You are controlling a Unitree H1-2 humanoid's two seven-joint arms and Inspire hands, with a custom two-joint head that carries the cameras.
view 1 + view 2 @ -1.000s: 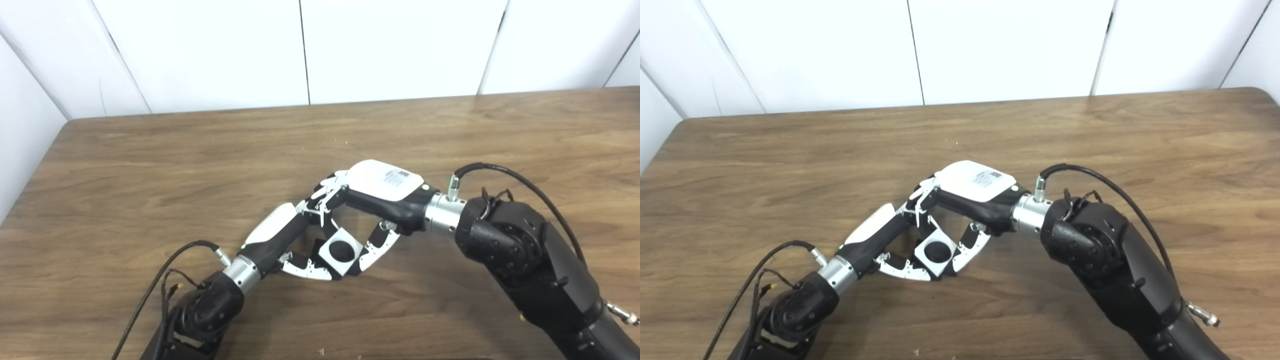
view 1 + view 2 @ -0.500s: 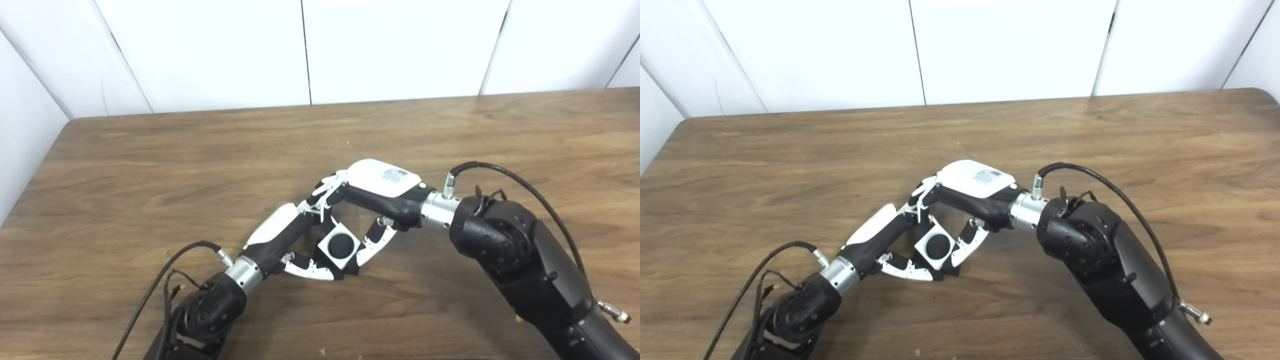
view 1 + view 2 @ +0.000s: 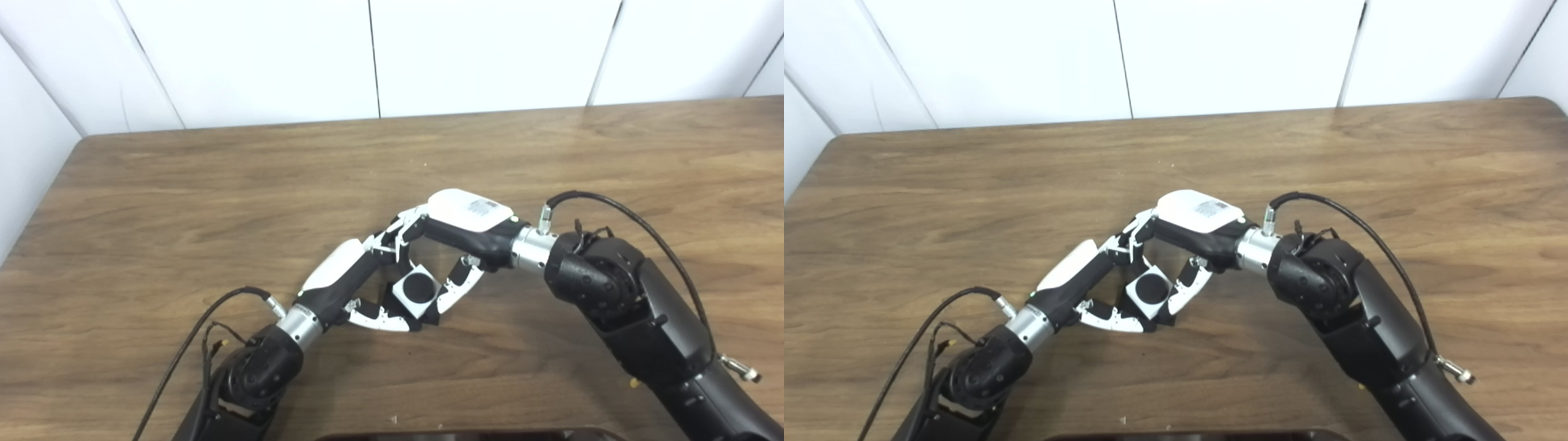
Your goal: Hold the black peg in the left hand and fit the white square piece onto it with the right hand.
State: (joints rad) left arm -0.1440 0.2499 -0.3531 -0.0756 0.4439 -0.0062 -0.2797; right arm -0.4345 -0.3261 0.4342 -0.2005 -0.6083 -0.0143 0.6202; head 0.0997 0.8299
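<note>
Left eye view shows my right hand point(image 3: 468, 236) pinching the white square piece point(image 3: 416, 289) by its edges over the black peg point(image 3: 418, 286) gripped in my left hand point(image 3: 352, 288); small, stiff, probably light and slick, so I'd grip flat sides.

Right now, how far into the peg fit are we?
Partway, by the look of it: the white square piece sits between both hands with the black peg filling its round hole. In hand: the left hand and the right hand both close around the assembly over the table. Left: press the white piece fully down, then release.
</note>
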